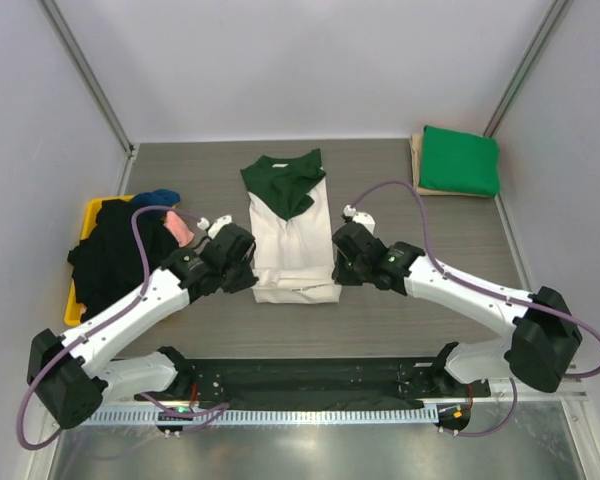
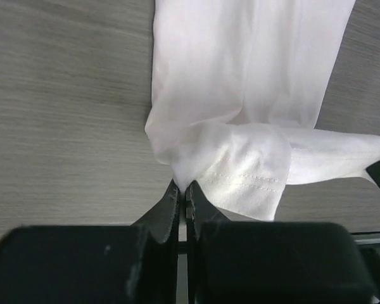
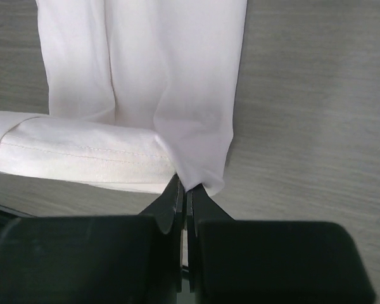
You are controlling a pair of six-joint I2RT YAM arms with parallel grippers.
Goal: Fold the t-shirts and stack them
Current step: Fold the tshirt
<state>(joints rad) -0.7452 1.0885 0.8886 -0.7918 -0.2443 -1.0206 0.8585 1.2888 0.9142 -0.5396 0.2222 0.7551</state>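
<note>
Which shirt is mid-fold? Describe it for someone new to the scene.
On the grey table, look at the middle. The cream t-shirt lies there as a narrow strip, its near corners pinched by the left gripper and the right gripper. It alone is pale with dark green trim at its far end; the bright green t-shirt sits far right, the dark clothes pile left.

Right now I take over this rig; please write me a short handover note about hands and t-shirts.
Left hand: shut on the near left corner of the cream t-shirt.
Right hand: shut on its near right corner.
It lies mid-table, sides folded in.
Done: bright green t-shirt folded on the tan board.
Left: finish this fold, stack it, then fold the dark pile on the yellow tray.
</note>
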